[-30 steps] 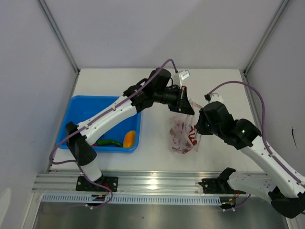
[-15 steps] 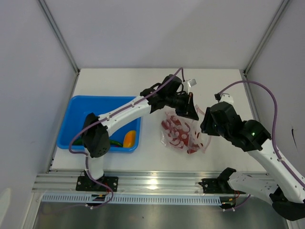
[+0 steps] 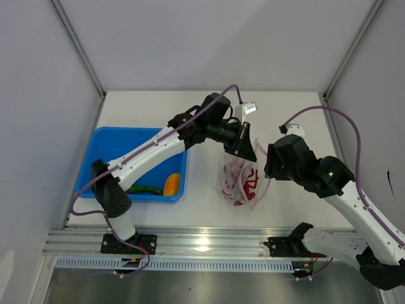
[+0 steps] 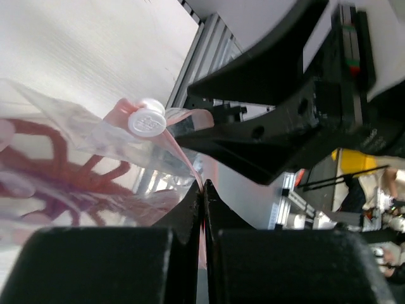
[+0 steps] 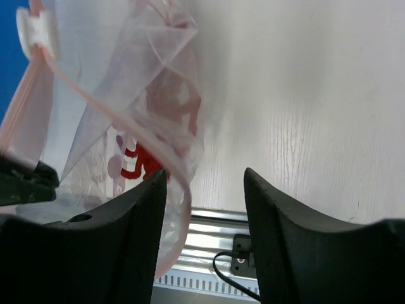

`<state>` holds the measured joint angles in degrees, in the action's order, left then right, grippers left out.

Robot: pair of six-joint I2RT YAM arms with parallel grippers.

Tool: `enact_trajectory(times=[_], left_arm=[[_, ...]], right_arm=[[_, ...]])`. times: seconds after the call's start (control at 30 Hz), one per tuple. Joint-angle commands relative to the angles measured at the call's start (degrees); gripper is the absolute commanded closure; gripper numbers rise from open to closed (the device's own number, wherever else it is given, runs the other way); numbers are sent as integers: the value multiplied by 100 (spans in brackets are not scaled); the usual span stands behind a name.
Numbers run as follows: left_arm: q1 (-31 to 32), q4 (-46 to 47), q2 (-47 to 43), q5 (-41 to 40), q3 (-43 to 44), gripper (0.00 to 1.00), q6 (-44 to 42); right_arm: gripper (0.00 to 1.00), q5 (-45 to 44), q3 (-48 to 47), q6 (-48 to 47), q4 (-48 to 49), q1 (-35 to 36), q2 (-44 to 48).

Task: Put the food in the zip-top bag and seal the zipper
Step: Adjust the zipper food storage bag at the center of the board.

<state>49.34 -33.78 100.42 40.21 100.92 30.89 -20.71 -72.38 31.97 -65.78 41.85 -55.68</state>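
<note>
The left fingers (image 4: pixel 195 204) pinch the pink zipper (image 4: pixel 193 172) of the zip-top bag (image 3: pixel 240 180), which hangs over the worktop (image 3: pixel 297 120), long side running 12 to 6 o'clock. The right fingers (image 5: pixel 152 196) are half open, the bag's edge just inside their gap. The top view shows the blue tray (image 3: pixel 107 142) at the bag's 9 o'clock.

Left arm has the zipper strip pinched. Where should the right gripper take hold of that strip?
Probably the free stretch of the zipper strip, away from the shut left gripper. The right wrist view shows it sagging as a thin flat band just ahead of the open right gripper, so come straight in from the right, fingers straddling its flat faces.
</note>
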Motion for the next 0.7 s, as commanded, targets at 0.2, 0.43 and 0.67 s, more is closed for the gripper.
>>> enact_trajectory(times=[0.2,0.43,0.67], left_arm=[[-4,-735,-409,365,15,99,-997],[-4,-779,-374,479,-64,99,-1164],[-3,-735,-435,453,-222,99,-1252]], right_arm=[[44,655,-312,-989,583,-27,-4],[51,1455,-75,-1350,1101,-27,-48],[76,2308,540,-1272,1734,-27,-57]])
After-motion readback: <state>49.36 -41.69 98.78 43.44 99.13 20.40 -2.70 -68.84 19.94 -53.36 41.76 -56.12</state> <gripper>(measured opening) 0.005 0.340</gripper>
